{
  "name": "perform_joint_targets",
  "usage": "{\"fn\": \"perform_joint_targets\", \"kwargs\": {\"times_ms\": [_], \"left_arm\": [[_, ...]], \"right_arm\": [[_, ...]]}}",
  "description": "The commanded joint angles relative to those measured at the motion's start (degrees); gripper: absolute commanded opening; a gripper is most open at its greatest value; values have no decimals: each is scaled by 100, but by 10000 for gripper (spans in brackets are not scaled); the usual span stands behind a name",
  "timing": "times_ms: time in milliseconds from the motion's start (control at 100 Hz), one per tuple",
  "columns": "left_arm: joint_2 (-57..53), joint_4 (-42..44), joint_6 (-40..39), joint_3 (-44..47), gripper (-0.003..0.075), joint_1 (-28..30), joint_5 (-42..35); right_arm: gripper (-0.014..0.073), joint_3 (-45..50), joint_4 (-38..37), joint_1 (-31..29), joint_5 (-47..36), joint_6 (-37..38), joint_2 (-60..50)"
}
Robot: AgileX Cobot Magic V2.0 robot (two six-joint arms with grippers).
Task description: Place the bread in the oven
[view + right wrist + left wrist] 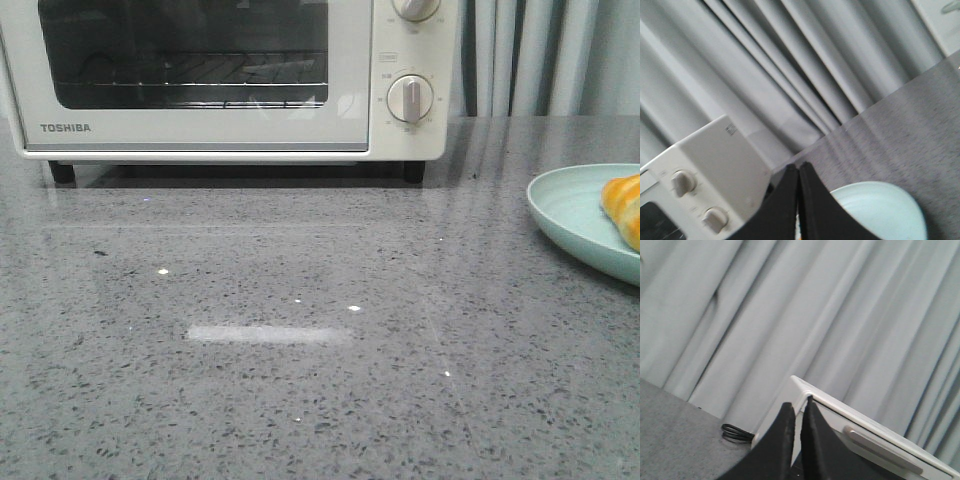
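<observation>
The bread, golden-orange with pale stripes, lies on a pale green plate at the table's right edge, cut off by the front view's border. The cream-white oven stands at the back left with its glass door closed. Neither gripper shows in the front view. In the left wrist view my left gripper is shut with nothing in it, in front of the oven's top corner. My right gripper is shut and empty above the plate, with the oven beside it. Its fingers hide the bread.
Grey speckled countertop stretches between the oven and the plate. Pale curtains hang behind. A coiled black cable lies on the counter beside the oven. The door handle and dials face forward.
</observation>
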Motion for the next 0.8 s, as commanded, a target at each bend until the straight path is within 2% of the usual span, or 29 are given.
{"fn": "perform_joint_targets", "kwargs": {"times_ms": [0, 130, 180, 270, 360, 440, 510, 560, 660, 790], "left_arm": [[-18, 443, -30, -649, -20, -36, 340], [366, 983, 192, -1622, -19, -36, 1599], [566, 983, 435, -1997, -19, -36, 2266], [923, 728, 996, -2623, -6, -96, 2984], [1222, 242, 1530, -3119, 81, -183, 3375], [1468, -179, 2003, -3436, 222, -263, 3594], [1658, -456, 2101, -3638, 343, -315, 3696], [1793, -586, 2101, -3749, 396, -328, 3809], [2065, -658, 2101, -3942, 407, -328, 4162], [2397, -668, 2111, -4133, 407, -328, 4577]], "right_arm": [[-44, -741, -297, -34, 340, -5, -85], [-43, -1678, -1052, -34, 1206, -15, -85], [-43, -1967, -1279, -34, 1388, -15, -85], [-39, -2517, -1399, -34, 1684, -347, -85], [14, -2972, -1399, -34, 1899, -662, -85], [99, -3262, -1388, -34, 2038, -770, -75], [185, -3459, -1388, -34, 2123, -770, -5], [241, -3588, -1388, -34, 2245, -770, 120], [249, -3878, -1334, -34, 2671, -944, 464], [246, -4231, -490, -10, 3140, -2040, 1008]]}}
